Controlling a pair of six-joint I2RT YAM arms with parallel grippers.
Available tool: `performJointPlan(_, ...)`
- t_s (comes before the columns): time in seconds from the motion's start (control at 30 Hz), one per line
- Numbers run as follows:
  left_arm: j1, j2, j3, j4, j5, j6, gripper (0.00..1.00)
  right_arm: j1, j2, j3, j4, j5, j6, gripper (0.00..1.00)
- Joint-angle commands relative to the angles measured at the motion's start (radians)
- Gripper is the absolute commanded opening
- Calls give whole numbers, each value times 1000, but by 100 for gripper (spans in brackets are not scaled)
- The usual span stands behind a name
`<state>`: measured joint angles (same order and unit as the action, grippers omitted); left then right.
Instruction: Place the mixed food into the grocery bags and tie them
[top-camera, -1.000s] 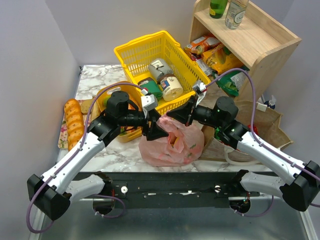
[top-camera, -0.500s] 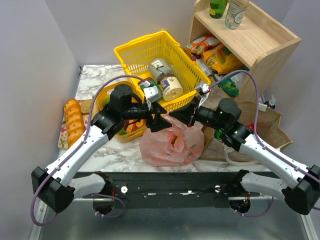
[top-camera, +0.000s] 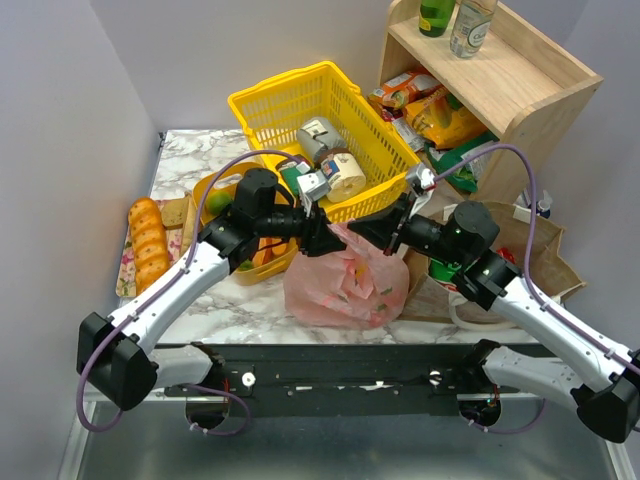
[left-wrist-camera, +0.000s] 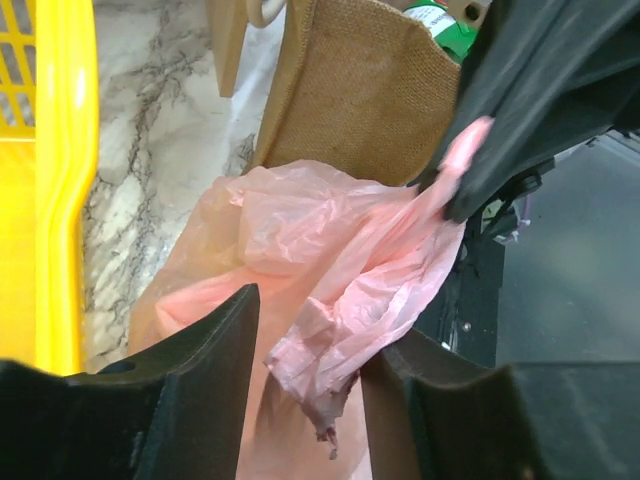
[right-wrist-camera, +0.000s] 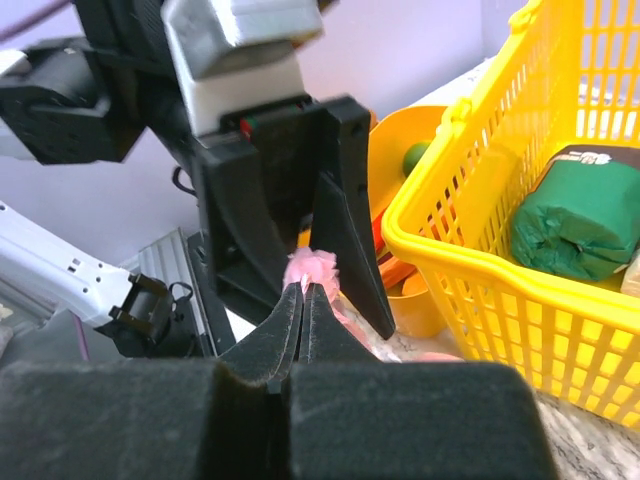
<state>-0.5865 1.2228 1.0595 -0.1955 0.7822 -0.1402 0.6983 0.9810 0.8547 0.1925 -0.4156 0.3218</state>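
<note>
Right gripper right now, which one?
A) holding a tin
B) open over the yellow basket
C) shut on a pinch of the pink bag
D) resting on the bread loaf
C: in the right wrist view the right gripper has its fingers pressed together with a tuft of the pink bag caught between the tips.

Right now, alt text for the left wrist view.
A strip of the pink bag hangs between the open fingers of the left gripper, its other end pinched by the right gripper; yellow basket left, brown bag behind.
</note>
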Motion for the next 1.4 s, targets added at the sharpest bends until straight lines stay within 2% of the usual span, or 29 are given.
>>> performJointPlan(0.0,-4,18,-35,63,57,-50,46,-3,-36,-8,-18,31,-12,1)
performJointPlan(0.1,-4,17,-41,76,66,-62,31,-3,-39,-6,-22,18,-12,1)
performJointPlan(0.13,-4,15,-43,77,66,-62,23,-3,-41,-8,-22,15,-12,1)
performJointPlan(0.27,-4,-11,-70,137,92,-99,6,-3,-38,-14,-34,-24,-32,1)
performJointPlan(0.33,-4,-20,-82,159,115,-101,0,-3,-48,-22,-54,-31,-58,7)
performJointPlan(0.47,-1,-43,-84,102,141,-43,0,-11,-105,-62,-77,-66,-156,68)
performJointPlan(0.53,-1,-52,-84,70,182,-1,0,-58,-114,-71,-79,-159,-216,77)
performJointPlan(0.57,1,-58,-82,61,198,11,0,-78,-114,-75,-79,-277,-233,80)
performJointPlan(0.67,7,-68,-66,-10,221,74,0,-135,-99,-74,-79,-453,-300,83)
performJointPlan(0.8,24,-72,-47,-105,227,134,0,-146,-81,-68,-126,-456,-429,83)
performJointPlan(0.93,46,-72,-41,-125,227,163,0,-146,-68,-66,-182,-497,-512,82)
performJointPlan(1.23,70,-57,-43,-124,258,163,0,-143,24,-85,-189,-460,-590,83)
performJointPlan(1.37,71,-45,-38,-122,267,160,0,-112,74,-63,-229,-392,-632,83)
